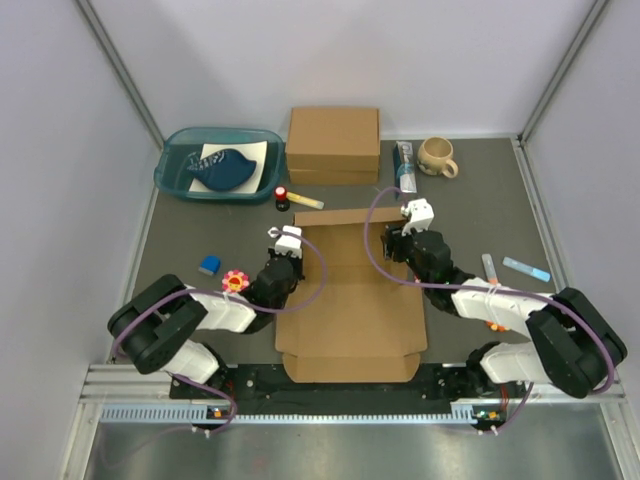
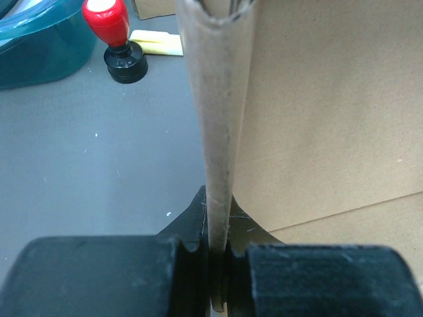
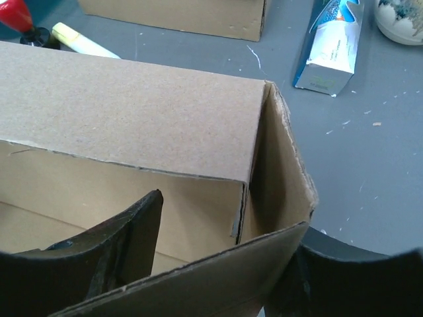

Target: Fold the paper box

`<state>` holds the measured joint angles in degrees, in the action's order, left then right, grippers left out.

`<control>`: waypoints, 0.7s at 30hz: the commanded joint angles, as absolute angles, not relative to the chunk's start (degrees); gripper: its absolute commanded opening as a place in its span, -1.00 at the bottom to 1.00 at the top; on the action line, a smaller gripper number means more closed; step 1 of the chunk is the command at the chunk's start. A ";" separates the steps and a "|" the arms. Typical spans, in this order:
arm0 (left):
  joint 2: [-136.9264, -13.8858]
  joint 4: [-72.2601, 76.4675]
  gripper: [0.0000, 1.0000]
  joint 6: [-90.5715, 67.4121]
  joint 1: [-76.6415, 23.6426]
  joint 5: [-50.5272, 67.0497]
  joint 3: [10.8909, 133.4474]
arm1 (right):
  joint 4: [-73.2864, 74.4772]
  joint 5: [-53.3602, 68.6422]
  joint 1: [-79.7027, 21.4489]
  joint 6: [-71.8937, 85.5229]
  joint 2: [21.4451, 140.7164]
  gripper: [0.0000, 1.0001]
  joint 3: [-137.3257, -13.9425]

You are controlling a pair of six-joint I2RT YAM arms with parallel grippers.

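Observation:
The paper box (image 1: 350, 310) lies in the middle of the table as a wide brown die-cut sheet, its far part raised into walls. My left gripper (image 1: 287, 255) sits at the box's left side. In the left wrist view it (image 2: 221, 247) is shut on the upright left wall (image 2: 221, 132), which stands edge-on between the jaws. My right gripper (image 1: 398, 240) is at the far right corner. In the right wrist view it (image 3: 238, 218) stands open astride a slanting side flap (image 3: 218, 277), one finger (image 3: 112, 244) inside the box (image 3: 132, 112) and the other outside.
A thicker brown cardboard box (image 1: 333, 143) stands behind, with a teal bin (image 1: 218, 165) to its left and a mug (image 1: 437, 155) and a small carton (image 1: 405, 168) to its right. A red-topped stamp (image 1: 282, 197) and yellow marker (image 1: 305, 202) lie near the far wall. Small items lie at the left (image 1: 209, 264) and right (image 1: 526, 268).

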<state>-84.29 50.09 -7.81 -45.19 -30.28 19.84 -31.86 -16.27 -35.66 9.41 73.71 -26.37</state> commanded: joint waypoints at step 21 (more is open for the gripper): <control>-89.03 35.69 -1.00 -10.19 -45.79 -31.73 32.34 | -5.29 -0.97 -38.14 12.22 50.37 0.98 -36.74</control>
